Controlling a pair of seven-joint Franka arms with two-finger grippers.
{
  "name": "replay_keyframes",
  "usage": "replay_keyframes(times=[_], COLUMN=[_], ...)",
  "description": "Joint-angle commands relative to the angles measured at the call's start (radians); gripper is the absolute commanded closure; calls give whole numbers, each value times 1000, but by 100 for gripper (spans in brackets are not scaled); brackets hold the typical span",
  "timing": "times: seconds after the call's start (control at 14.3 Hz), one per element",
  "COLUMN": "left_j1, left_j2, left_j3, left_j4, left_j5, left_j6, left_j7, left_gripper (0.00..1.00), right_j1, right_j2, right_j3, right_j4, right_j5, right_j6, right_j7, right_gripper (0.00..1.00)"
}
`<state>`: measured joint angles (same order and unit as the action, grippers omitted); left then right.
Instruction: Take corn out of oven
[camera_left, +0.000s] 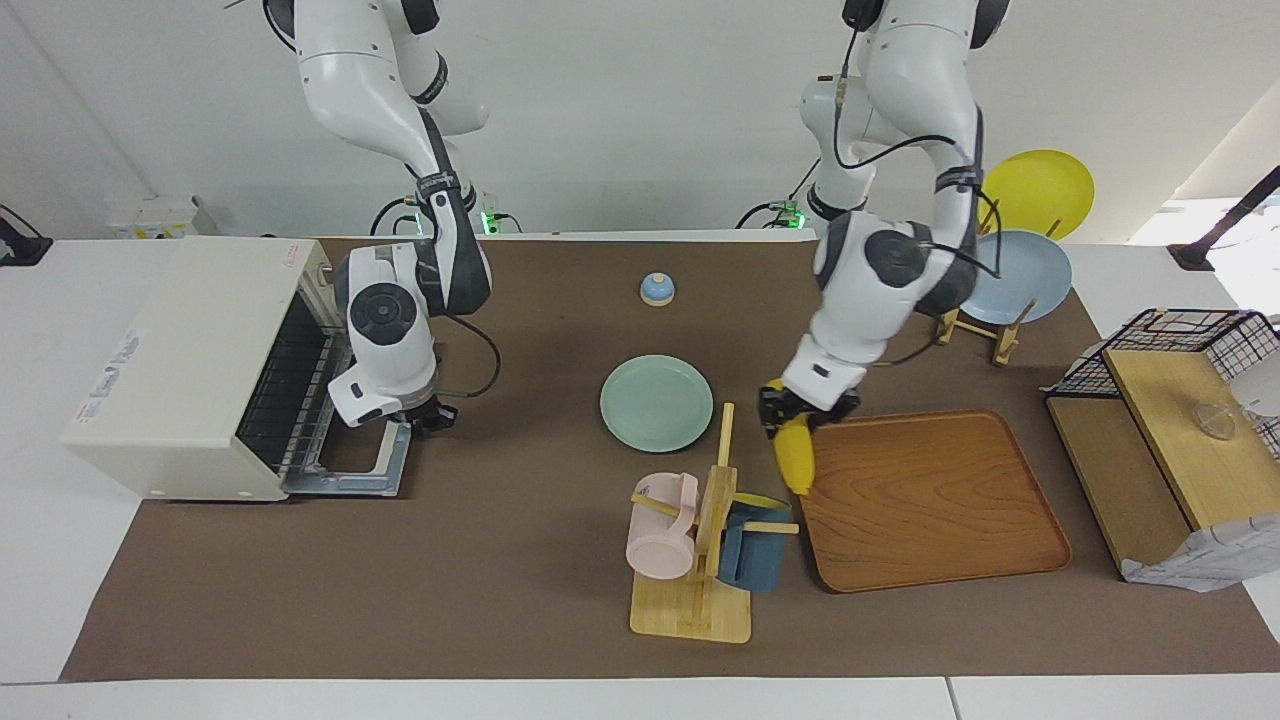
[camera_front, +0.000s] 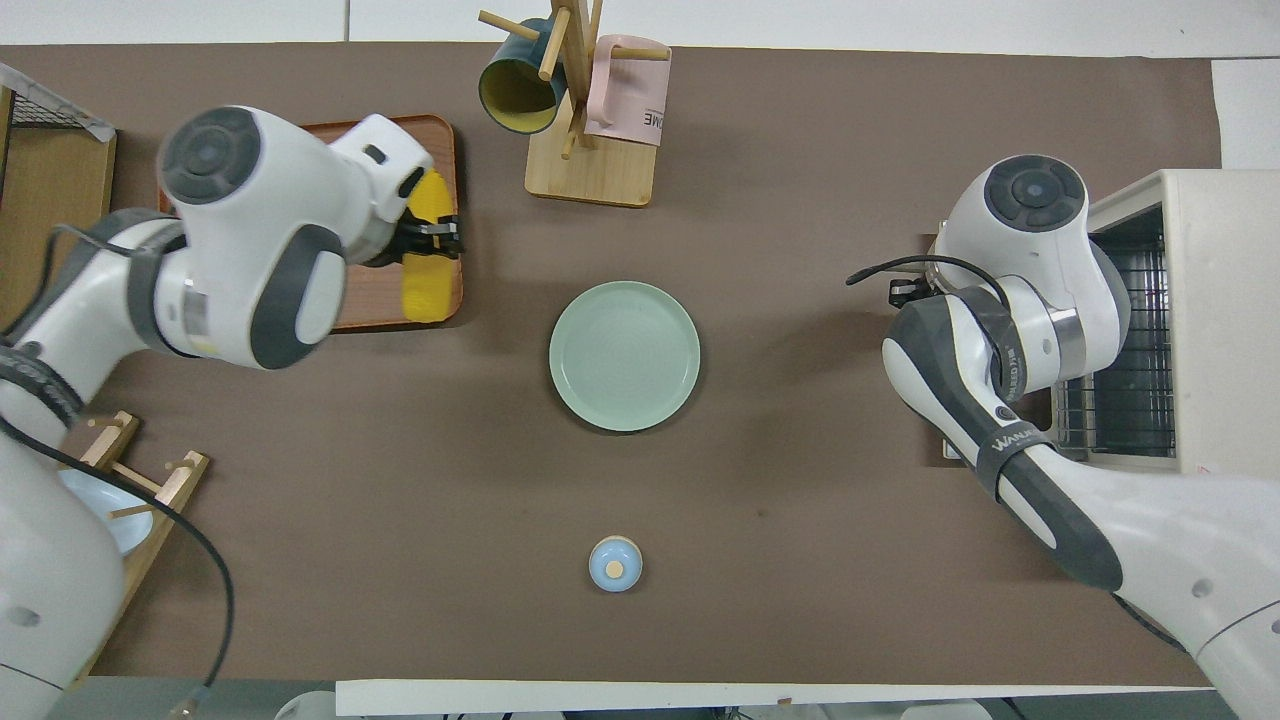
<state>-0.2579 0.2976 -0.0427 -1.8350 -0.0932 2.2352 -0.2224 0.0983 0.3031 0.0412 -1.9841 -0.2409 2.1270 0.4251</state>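
Note:
The yellow corn (camera_left: 793, 455) lies about level in my left gripper (camera_left: 797, 418), which is shut on its middle. It is over the rim of the wooden tray (camera_left: 930, 500), on the side toward the middle of the table. The overhead view shows the corn (camera_front: 427, 275) in the same gripper (camera_front: 432, 236) over the tray's edge (camera_front: 440, 135). The cream-white oven (camera_left: 180, 350) stands at the right arm's end with its door (camera_left: 345, 475) folded down and its wire rack (camera_left: 290, 385) bare. My right gripper (camera_left: 428, 415) is just over the door's outer edge.
A green plate (camera_left: 656, 402) lies mid-table, with a small blue knob (camera_left: 657, 289) nearer the robots. A mug tree (camera_left: 712, 520) with pink and blue mugs stands beside the tray. A plate rack (camera_left: 1005, 290) and a black wire basket (camera_left: 1190, 345) stand at the left arm's end.

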Motion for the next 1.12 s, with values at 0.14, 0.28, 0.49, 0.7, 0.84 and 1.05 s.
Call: replay_keyframes(times=[0.14,0.28,0.49,0.7,0.84,1.05], left_j1=[135,146,192,216,233,232], left_j2=[135,83,-84,-260,-310,-304], left_j3=[-17,-13,-8,-5,-8,-8], left_j4=[145,148,154,174,238,333], left_j5=[150,153,148,133,118,110], left_j6=[-40,-107,-302,-532,-668,-795], left_j7=[73,74,78,78,103,182], left_gripper=[13,0,0,0,0,0], right_j1=[-51,-101,-176,-201,-210,-207], right_j2=[-48,-125,-195,-298,-302,-298], right_j3=[0,2,3,-6,-7,-7], right_j4=[175,194,200,310,437,510], right_j5=[-63,-51,-48,182,230,223], right_j6=[-289,-340,-380,-497,-580,-731], right_j7=[-179,-280,-405,-405,-408,-416], right_gripper=[99,96,89,1,0,0])
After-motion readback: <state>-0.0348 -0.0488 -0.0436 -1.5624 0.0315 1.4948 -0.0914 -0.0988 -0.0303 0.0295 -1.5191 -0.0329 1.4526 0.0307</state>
